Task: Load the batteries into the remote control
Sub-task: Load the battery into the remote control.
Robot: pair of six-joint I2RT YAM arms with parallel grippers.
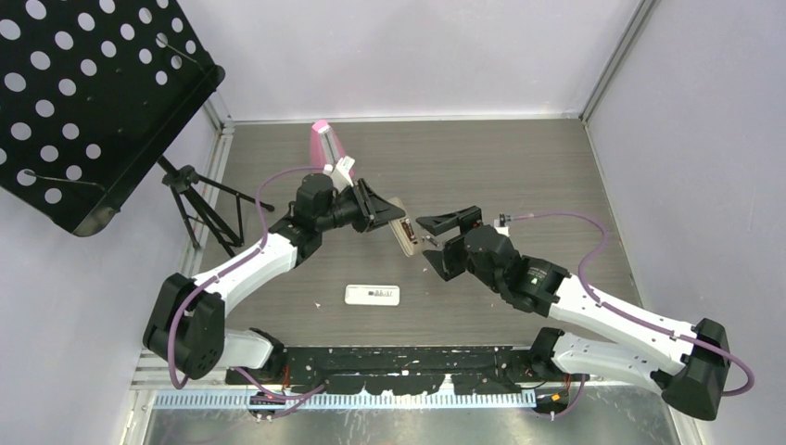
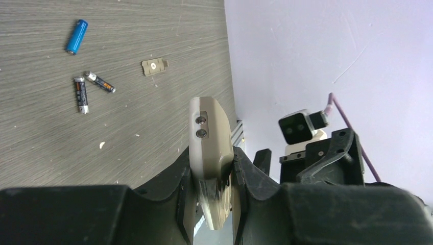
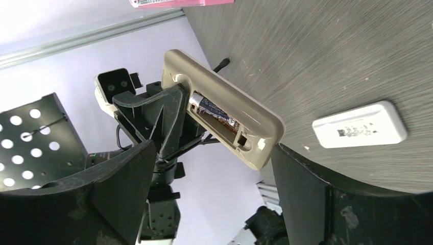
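My left gripper [image 2: 212, 171] is clamped on the beige remote [image 2: 208, 122], raised off the desk [image 2: 127, 127]. My right gripper [image 1: 437, 241] stands wide apart just beside it, holding nothing. What looks like one battery [image 3: 208, 105] sits in the remote's open compartment [image 3: 227, 121]. Three loose batteries [image 2: 80, 94] lie on the desk, the blue one [image 2: 77, 36] slightly apart from the other two.

Robot lab: white enclosure walls [image 1: 417, 56], perforated panel [image 1: 83, 102], tripod [image 1: 190, 199].
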